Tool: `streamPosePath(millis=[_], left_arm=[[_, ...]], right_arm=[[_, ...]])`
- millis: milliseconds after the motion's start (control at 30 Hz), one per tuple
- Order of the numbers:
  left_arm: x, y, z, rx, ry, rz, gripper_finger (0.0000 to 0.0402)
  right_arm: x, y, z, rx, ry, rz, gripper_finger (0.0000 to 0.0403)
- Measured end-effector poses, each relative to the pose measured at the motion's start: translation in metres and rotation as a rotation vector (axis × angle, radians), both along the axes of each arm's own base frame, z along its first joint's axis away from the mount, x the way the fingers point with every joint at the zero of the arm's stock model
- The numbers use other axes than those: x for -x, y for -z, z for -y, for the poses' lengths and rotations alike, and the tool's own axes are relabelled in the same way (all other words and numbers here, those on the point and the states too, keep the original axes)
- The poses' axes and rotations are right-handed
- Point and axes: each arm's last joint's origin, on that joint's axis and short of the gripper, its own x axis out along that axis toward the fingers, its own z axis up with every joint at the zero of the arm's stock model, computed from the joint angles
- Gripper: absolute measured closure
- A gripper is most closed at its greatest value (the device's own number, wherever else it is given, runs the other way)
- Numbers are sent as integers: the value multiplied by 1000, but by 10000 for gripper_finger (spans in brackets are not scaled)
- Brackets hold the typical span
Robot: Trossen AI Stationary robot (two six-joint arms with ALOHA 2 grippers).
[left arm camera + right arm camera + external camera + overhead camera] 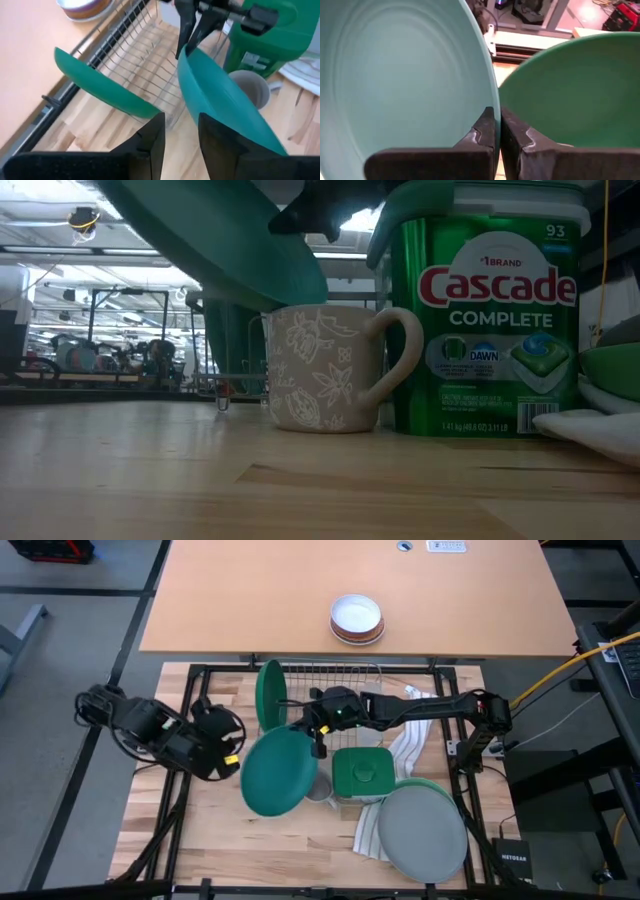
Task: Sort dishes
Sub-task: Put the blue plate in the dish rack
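The right end effector (318, 740) is pinching the rim of the teal plate (278, 771), holding it tilted above the worktop (250, 840) beside the wire rack (330, 675). The dark green plate (268, 695) is standing on edge in that rack. The left end effector (232, 758) is sitting just beside the teal plate with its fingers parted, apparently not touching it. The grey plate (423, 832) is lying on a striped cloth (372, 830).

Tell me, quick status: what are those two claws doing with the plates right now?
Right gripper shut on teal plate rim, plate lifted. Left gripper open, just off it. Dark green plate already upright in rack. Mug sits below.
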Motion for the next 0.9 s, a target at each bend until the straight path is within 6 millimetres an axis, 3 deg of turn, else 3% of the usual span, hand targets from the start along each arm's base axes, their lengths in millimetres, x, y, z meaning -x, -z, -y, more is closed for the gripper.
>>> streamPosePath(millis=[233, 433, 533, 667, 900], left_arm=[[27, -15, -14, -135, -3, 88, 312], [55, -8, -18, -257, 3, 179, 318], [62, 11, -16, -284, -10, 211, 318], [64, 53, -12, -303, -44, 263, 318], [57, 131, -1, -209, -82, 371, 318]], right_arm=[[5, -15, 0, 98, -27, 63, 395], [18, -55, 0, 232, -58, 172, 394], [26, -77, 3, 291, -64, 217, 395], [39, -101, 12, 385, -55, 273, 395], [63, -134, 49, 508, 19, 329, 395]])
